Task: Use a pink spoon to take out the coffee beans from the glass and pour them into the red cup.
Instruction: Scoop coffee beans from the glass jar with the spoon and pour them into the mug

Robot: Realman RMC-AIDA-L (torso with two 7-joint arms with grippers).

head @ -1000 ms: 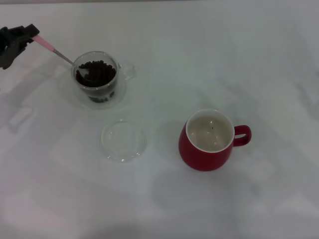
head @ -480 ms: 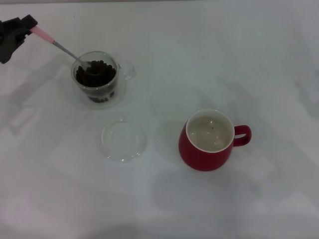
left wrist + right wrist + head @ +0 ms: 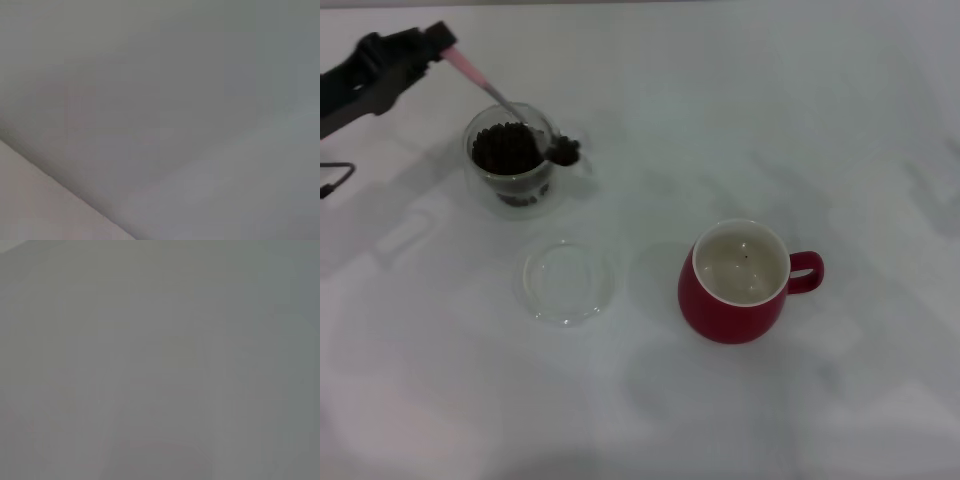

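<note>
At the far left of the head view my left gripper (image 3: 432, 42) is shut on the handle of the pink spoon (image 3: 480, 78). The spoon slopes down to the right, and its bowl holds a small heap of coffee beans (image 3: 563, 151) just past the right rim of the glass (image 3: 510, 160). The glass stands on the table and is still full of dark beans. The red cup (image 3: 738, 283) stands to the right and nearer me, its handle pointing right and its cream inside nearly bare. The right gripper is out of view.
A shallow clear glass dish (image 3: 567, 281) lies on the white table (image 3: 770, 120) between the glass and the red cup, nearer me. Both wrist views show only a blank grey surface.
The left gripper moved right and lifted the spoon out of the glass. The spoon's bowl, loaded with beans, went from inside the glass to just beyond its right rim.
</note>
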